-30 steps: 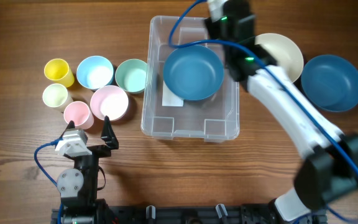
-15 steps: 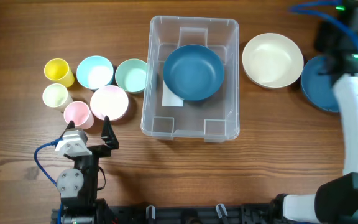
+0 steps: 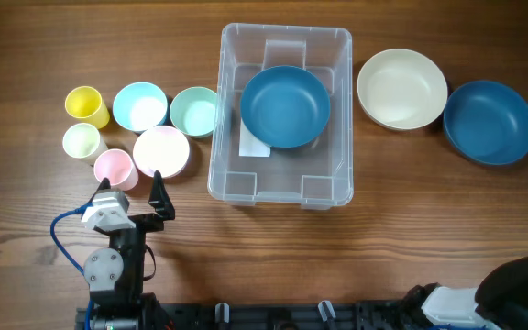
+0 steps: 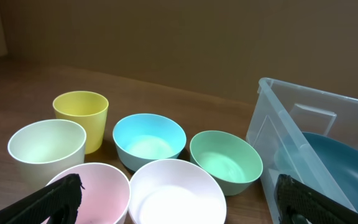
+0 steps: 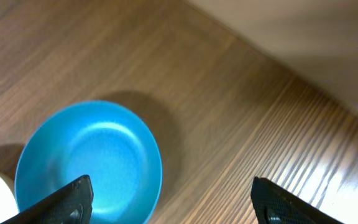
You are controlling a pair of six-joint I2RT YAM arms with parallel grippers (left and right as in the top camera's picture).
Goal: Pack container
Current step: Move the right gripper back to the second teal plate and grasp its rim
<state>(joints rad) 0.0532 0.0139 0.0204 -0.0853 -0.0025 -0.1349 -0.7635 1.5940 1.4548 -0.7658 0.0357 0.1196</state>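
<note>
The bin (image 3: 282,174) sits in the middle of the surface (image 3: 383,229), and I think that is so both arms can reach it. One blue bowl (image 3: 285,105) is already inside. It lies flat on the floor of the bin, right way up, and hides part of the white label (image 3: 251,148). The near end of the bin is bare, so there is room for more. Two big bowls wait just right of the bin, a cream bowl (image 3: 401,89) and a second blue bowl (image 3: 489,121). They touch or nearly touch each other. They are on the right arm's side, so that arm looks like the one meant to take them. The right hand (image 5: 176,202) is spread wide and holds nothing. It hangs off to one side of that second blue bowl and looks at it on a slant. That could be its next pick, and since the bowl has the same shape as the one in the bin, it should fit inside it. The little things stand in a bunch left of the bin: a yellow cup (image 3: 87,104), a light blue bowl (image 3: 140,105), a green bowl (image 3: 195,111), a white cup (image 3: 82,140), a pink cup (image 3: 114,167) and a white bowl (image 3: 161,151). The left hand (image 3: 132,181) is spread as wide as it goes and is empty. It hangs well above the surface, just beside the pink cup, and faces the bunch, as if waiting for its turn.
</note>
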